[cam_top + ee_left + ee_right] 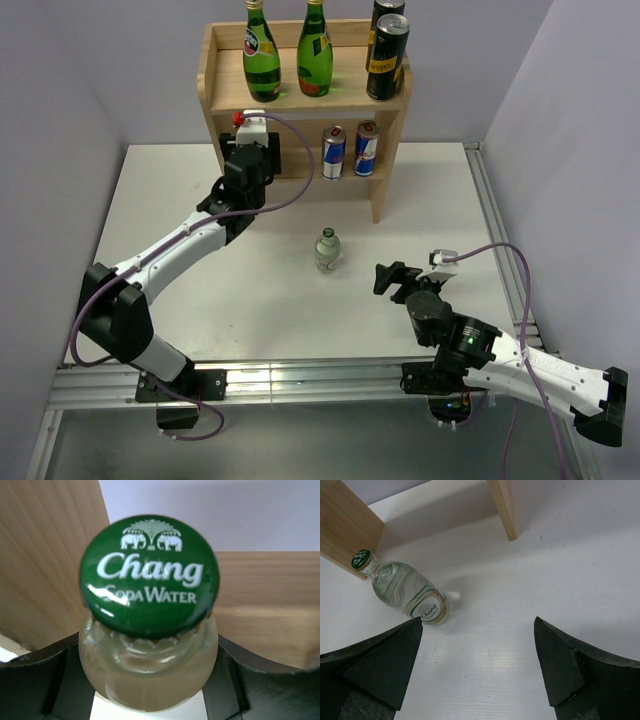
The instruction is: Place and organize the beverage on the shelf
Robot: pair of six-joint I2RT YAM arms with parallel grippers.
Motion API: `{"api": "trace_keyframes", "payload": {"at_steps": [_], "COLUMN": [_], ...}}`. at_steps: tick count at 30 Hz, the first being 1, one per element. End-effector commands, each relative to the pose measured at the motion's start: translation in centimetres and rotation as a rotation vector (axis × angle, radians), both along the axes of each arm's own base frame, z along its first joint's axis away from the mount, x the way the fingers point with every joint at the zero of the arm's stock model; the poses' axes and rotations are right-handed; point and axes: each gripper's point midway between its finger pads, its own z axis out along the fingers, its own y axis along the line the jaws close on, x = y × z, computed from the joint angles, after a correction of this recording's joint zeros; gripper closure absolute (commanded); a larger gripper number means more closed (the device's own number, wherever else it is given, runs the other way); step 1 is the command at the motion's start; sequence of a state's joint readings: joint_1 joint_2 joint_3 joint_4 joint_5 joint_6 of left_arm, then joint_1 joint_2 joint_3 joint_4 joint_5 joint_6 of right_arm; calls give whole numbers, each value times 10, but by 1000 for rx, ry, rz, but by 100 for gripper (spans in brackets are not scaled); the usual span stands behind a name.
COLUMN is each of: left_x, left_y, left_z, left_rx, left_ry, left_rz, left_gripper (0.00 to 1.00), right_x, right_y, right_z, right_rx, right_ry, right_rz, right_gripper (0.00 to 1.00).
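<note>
Your left gripper (252, 140) is reaching into the left end of the lower tier of the shelf (207, 75), which stands at the far edge of the tabletop (280, 310). Its jaws are closed on a clear soda bottle (150, 645). In the left wrist view the dark fingers (40, 680) press the glass on both sides below the green cap (149, 575). The shelf's left side panel is right beside the bottle. You cannot tell whether the bottle's base rests on the tier board.

The right half of that tier holds two slim blue-and-silver cans (333, 152), side by side and apart from the gripper. On the top tier, inside the raised rim, two green bottles (261, 50) stand left and centre. Two black cans (386, 60) stand at the right end, one behind the other.

A second soda bottle (327, 250) stands upright near the middle of the tabletop, in front of the shelf's right side panel and touching nothing.

Your right gripper (398, 280) sits low over the tabletop, to the right of that bottle and closer to the near edge. Its jaws are spread wide with nothing in them. Only bare tabletop lies between it and the bottle.
</note>
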State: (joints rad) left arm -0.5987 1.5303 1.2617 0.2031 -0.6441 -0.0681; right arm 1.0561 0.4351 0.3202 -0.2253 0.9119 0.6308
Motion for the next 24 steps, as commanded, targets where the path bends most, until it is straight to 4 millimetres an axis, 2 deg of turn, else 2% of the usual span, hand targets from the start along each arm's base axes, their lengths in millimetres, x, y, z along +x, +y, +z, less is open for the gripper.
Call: {"api": "trace_keyframes", "payload": {"at_steps": [1, 13, 16, 19, 22, 23, 24], "left_x": [3, 20, 22, 23, 24, 24, 24], "left_y": [4, 16, 19, 23, 25, 26, 27], "left_z": [86, 59, 54, 50, 48, 48, 47], "left_rx": [-154, -171, -181, -185, -187, -186, -186], "left_ry": [-220, -176, -172, -170, -168, -169, -169], "left_rz": [0, 35, 44, 53, 59, 62, 67], "left_gripper": [100, 100, 95, 84, 63, 53, 48], "right_x": [2, 2, 2, 2, 2, 2, 2], "right_y": [0, 1, 0, 1, 1, 1, 1], "right_z": [5, 4, 3, 3, 3, 2, 2], "right_rx": [35, 34, 32, 30, 31, 28, 31], "right_ry": [-20, -18, -18, -17, -17, -15, -16], "right_rz": [-16, -15, -17, -15, -15, -15, -14], "right_gripper": [1, 1, 1, 1, 1, 1, 1]}}
